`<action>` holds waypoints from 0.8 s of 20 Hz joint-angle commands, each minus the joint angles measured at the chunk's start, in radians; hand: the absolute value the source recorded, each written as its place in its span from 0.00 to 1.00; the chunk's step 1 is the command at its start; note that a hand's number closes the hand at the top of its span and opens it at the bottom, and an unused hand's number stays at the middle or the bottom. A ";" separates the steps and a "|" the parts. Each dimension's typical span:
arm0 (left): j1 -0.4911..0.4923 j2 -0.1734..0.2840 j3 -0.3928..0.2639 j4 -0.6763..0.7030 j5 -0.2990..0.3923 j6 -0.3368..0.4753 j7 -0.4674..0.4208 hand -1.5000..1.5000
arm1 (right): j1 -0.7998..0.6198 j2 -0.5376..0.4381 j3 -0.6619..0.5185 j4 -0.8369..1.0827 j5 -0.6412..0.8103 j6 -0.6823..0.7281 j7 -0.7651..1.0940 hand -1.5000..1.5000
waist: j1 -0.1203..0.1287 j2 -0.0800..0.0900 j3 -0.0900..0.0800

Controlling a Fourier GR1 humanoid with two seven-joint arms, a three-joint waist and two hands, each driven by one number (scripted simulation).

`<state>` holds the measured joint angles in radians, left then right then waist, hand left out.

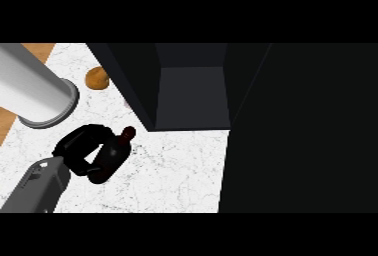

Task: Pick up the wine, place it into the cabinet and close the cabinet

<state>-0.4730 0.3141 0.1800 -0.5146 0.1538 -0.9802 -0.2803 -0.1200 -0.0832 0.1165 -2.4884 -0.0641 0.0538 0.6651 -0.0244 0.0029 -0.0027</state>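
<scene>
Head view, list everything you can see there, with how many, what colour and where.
wine bottle: one, dark with a reddish cap, left of centre, in the left hand's grasp
cabinet: one, black, open, top centre
cabinet door: one, black, covering the right side
cylinder: one, silver-grey, upper left
round object: one, orange-brown, beside the cylinder
counter: one, white marbled, wood strip at far left
left hand: one, black, fingers curled round the bottle, grey forearm at lower left
</scene>
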 commanded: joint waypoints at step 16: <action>0.378 -0.166 0.070 -0.499 -0.109 0.690 -0.462 1.00 | 0.091 0.017 -0.045 -0.049 -0.083 0.030 -0.047 0.00 | 0.033 -0.008 0.004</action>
<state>-0.1756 0.1847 0.2562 -0.8933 0.0602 -0.3697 -0.6817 -0.0749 -0.0756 0.0850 -2.4814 -0.0637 0.0708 0.6281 0.0084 -0.0066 0.0009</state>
